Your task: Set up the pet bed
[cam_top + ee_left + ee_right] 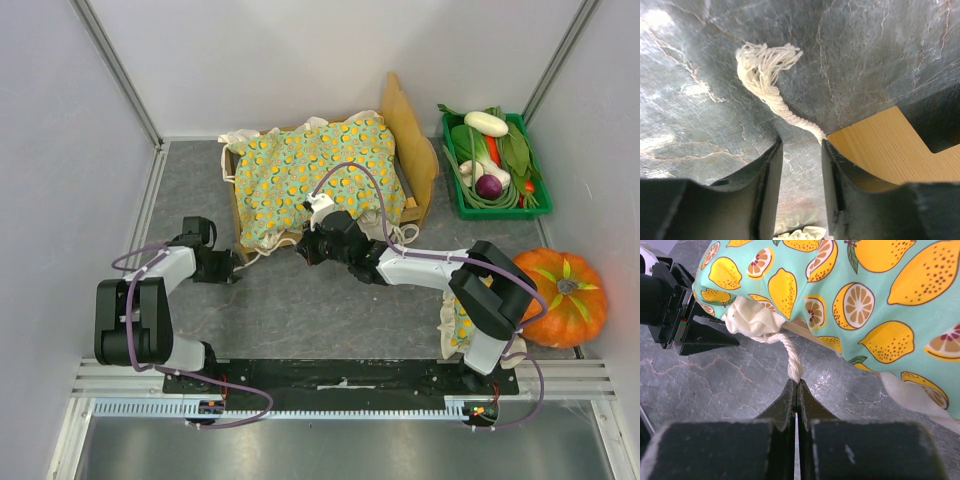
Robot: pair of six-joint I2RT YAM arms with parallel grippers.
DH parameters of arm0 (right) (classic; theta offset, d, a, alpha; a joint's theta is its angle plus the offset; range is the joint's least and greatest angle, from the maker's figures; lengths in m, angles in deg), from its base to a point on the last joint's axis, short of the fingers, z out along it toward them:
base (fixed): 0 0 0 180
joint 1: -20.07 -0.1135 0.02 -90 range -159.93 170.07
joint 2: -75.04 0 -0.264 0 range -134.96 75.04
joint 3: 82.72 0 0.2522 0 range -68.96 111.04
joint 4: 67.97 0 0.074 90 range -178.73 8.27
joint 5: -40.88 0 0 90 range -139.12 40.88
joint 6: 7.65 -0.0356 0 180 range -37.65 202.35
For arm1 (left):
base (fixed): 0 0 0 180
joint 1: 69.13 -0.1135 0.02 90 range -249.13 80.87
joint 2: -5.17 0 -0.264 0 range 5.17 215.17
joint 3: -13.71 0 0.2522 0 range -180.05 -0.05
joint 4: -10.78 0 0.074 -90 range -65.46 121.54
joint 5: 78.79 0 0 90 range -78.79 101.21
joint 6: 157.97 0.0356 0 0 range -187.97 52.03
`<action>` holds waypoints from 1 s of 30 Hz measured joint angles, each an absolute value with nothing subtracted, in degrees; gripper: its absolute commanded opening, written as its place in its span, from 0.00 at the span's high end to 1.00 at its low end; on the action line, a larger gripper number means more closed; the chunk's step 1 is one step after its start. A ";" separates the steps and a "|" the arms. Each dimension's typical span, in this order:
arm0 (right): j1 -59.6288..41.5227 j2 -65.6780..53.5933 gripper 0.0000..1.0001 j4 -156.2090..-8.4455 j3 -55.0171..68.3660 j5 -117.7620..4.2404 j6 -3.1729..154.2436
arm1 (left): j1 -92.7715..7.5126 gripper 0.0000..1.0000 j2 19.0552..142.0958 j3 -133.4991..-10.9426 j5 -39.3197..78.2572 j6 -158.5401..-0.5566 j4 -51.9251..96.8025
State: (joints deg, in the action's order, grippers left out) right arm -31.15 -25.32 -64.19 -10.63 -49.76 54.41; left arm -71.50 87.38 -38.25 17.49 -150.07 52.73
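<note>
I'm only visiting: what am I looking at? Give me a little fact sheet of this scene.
Bed: light-wood pet bed with tall headboard
Cover: citrus-print blanket draped over it
Right arm: right gripper shut on white cord from the blanket
Left arm: left gripper open, beside a frayed cord end and the bed's corner
Nearby: green vegetable crate, pumpkin

The pet bed (410,135) is light natural wood. The blanket (320,170) is mint green, printed with yellow lemons and orange citrus slices. The cord (790,352) is cream. The surface (300,310) is dark grey with pale marbled veins. At its far right corner, the crate (500,213) is green. At its right edge, the pumpkin (565,300) is orange.
</note>
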 measured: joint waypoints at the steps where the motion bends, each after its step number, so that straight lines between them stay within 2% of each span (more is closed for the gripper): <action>1: -31.15 -25.32 1.00 -64.10 -10.63 -49.76 54.41 | -71.39 0.50 87.34 -38.25 17.56 -150.77 52.73; 20: -31.15 -25.32 1.00 -63.32 -10.63 -50.22 54.23 | -66.41 0.46 88.48 -40.13 15.94 -166.47 56.64; 30: -31.15 -25.32 1.00 -63.32 -10.63 -50.42 54.25 | -65.56 0.43 85.26 -37.61 14.41 -172.39 55.96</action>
State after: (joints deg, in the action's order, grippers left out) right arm -31.15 -25.32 -63.32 -10.63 -50.42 54.25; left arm -65.56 85.26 -37.61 14.41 -172.39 55.96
